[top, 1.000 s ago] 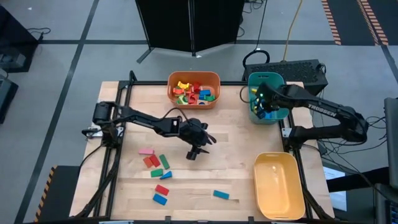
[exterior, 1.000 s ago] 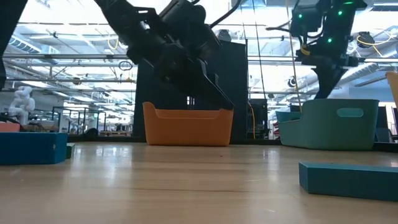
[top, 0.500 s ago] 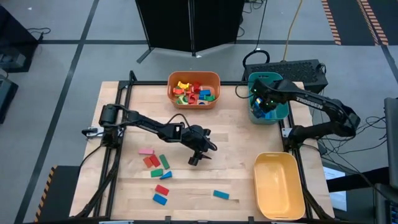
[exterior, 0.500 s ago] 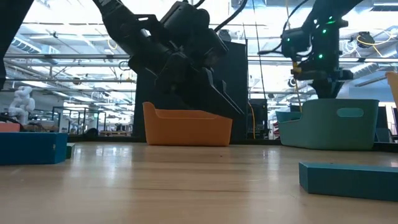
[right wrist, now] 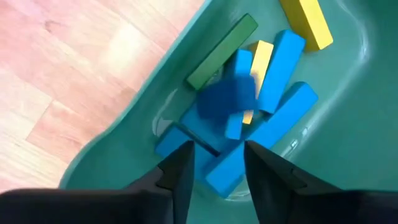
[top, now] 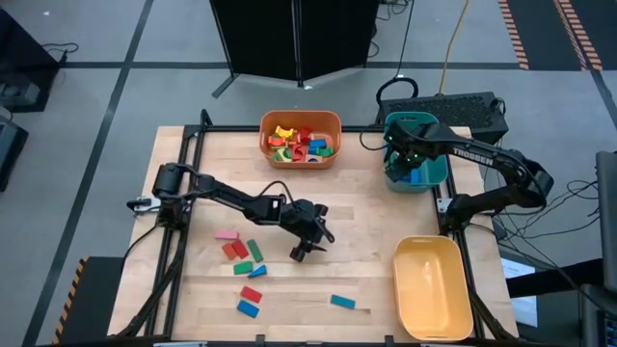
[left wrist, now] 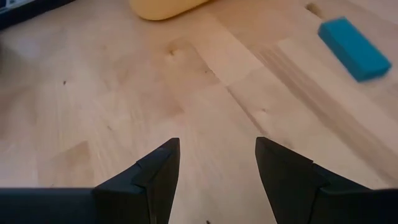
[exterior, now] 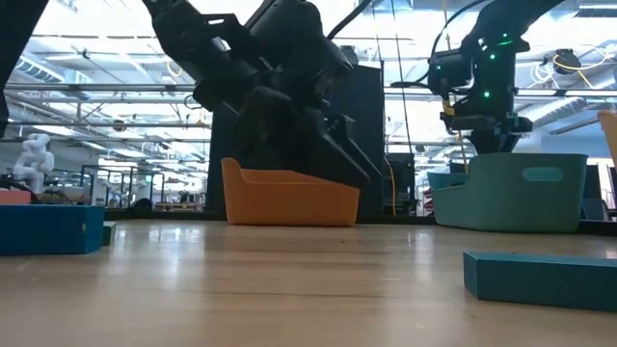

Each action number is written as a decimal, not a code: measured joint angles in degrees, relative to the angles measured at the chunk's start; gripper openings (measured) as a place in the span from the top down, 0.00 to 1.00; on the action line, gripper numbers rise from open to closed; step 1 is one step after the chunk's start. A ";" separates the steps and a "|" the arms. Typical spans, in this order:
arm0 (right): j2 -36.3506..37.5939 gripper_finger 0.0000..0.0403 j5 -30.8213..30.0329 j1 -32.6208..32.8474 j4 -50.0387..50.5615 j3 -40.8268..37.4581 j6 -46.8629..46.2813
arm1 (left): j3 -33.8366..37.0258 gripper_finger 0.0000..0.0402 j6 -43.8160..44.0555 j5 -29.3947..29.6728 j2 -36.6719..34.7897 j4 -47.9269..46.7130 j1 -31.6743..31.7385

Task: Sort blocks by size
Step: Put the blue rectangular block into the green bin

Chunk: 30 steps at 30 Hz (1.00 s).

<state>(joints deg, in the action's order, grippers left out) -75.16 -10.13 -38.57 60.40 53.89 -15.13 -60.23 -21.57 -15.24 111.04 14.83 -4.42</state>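
Pale wood table point(top: 366, 222), planked, grain and small knots showing close up. Three smooth plastic bins with rounded corners: an orange bin point(top: 301, 139) at the far edge, a teal bin point(top: 415, 152) at the far right, a yellow bin point(top: 431, 287) at the near right.

Blocks are mostly flat, hard-edged rectangles in solid colours. The orange bin holds a jumble of short blocks point(top: 299, 143) in red, yellow, green and blue. The teal bin holds long blocks point(right wrist: 267, 106): several blue ones piled crosswise, a green one along the wall, two yellow ones. On the bare table, a loose cluster point(top: 241, 251) of pink, red, green and blue pieces lies near the left side, a red and blue pair point(top: 251, 301) nearer the front edge, and a single teal-blue block point(top: 342, 302) lies alone toward the front middle.

Left gripper point(top: 307, 246) is low over the middle of the table, just right of the cluster, touching none of it. In its wrist view the two dark wedge-shaped fingers point(left wrist: 158, 171) stand well apart with only bare wood between them; the lone teal-blue block point(left wrist: 354, 48) lies off ahead, apart from the tips.

Right gripper point(top: 405, 159) hangs over the teal bin. Its fingers point(right wrist: 180, 168) are spread with a clear gap, nothing between them; the pile of blue blocks lies directly beyond the tips, one blurred blue piece point(right wrist: 227, 99) above the heap.
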 joint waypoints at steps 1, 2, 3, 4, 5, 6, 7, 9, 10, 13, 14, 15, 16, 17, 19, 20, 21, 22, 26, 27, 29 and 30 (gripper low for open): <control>0.00 0.68 0.00 0.00 0.07 0.00 0.18 | 0.00 0.48 -1.22 0.15 0.00 -0.38 -0.18; 0.00 0.67 0.00 0.00 0.34 0.00 0.34 | 0.00 0.48 -1.76 0.15 0.00 -0.75 -0.44; 0.06 0.67 -0.04 0.00 0.98 0.00 0.37 | 0.00 0.48 -1.81 0.15 0.00 -0.88 -0.58; 0.25 0.66 -0.16 0.00 1.93 0.00 0.07 | 0.00 0.48 -1.83 0.13 0.00 -0.83 -0.75; 0.55 0.67 -0.26 0.07 2.82 0.00 -0.42 | 0.00 0.48 -1.85 0.14 0.00 -0.76 -0.92; 0.91 0.67 -0.28 0.28 3.35 0.00 -0.78 | 0.00 0.48 -1.86 0.13 0.00 -0.51 -1.00; 1.40 0.68 -0.33 0.50 3.82 0.00 -1.11 | 0.00 0.48 -1.86 0.15 0.00 -0.17 -1.02; 2.89 0.70 -0.33 0.94 4.55 0.00 -1.04 | 0.00 0.48 -1.85 0.15 0.00 0.69 -1.19; 3.84 0.70 -0.33 1.14 4.75 0.00 -0.69 | 0.00 0.48 -1.80 0.16 0.00 1.31 -1.25; 7.35 0.73 -0.34 1.75 4.79 0.00 -0.66 | 0.00 0.48 -1.29 0.15 0.00 2.40 -1.74; 8.80 0.74 -0.33 2.02 4.68 0.00 -0.66 | 0.00 0.48 -1.23 0.15 0.00 2.77 -2.01; 10.30 0.75 -0.36 2.37 4.53 0.00 -0.69 | 0.00 0.48 -0.72 0.15 0.00 3.06 -2.32; 11.85 0.76 -0.37 2.80 4.39 0.00 -0.94 | 0.00 0.48 -0.02 0.15 0.00 3.54 -2.72; 13.46 0.77 -0.33 3.22 4.22 0.00 -1.46 | 0.00 0.48 0.69 0.15 0.02 4.22 -3.13; 16.54 0.78 -0.33 4.29 3.89 0.00 -3.30 | -0.02 0.48 1.99 0.42 0.50 6.28 -4.17; 18.12 0.79 -0.31 4.91 3.85 0.00 -4.40 | -0.02 0.48 2.79 0.89 0.87 7.12 -4.69; 19.57 0.79 -0.23 5.58 3.85 0.00 -5.69 | -0.02 0.48 3.22 1.64 1.27 7.93 -5.30; 20.86 0.80 -0.12 6.27 3.86 0.00 -7.06 | -0.02 0.48 3.24 2.43 1.62 8.28 -5.95; 25.11 0.82 1.76 9.29 3.89 0.00 -10.69 | -0.04 0.48 3.26 7.25 3.16 10.37 -8.64; 25.92 0.83 2.14 10.23 3.89 0.00 -11.32 | -0.04 0.48 3.26 8.58 3.21 10.44 -9.37; 27.06 0.84 2.79 12.26 3.85 0.00 -12.06 | -0.04 0.48 3.59 11.11 3.16 10.94 -10.71; 27.54 0.85 2.79 13.30 3.75 0.00 -12.37 | -0.04 0.48 4.61 12.41 3.13 11.35 -11.36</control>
<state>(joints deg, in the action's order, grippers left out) -47.62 -7.34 -25.27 64.16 53.89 -27.50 -60.27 -16.95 -2.83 114.17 26.19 -15.79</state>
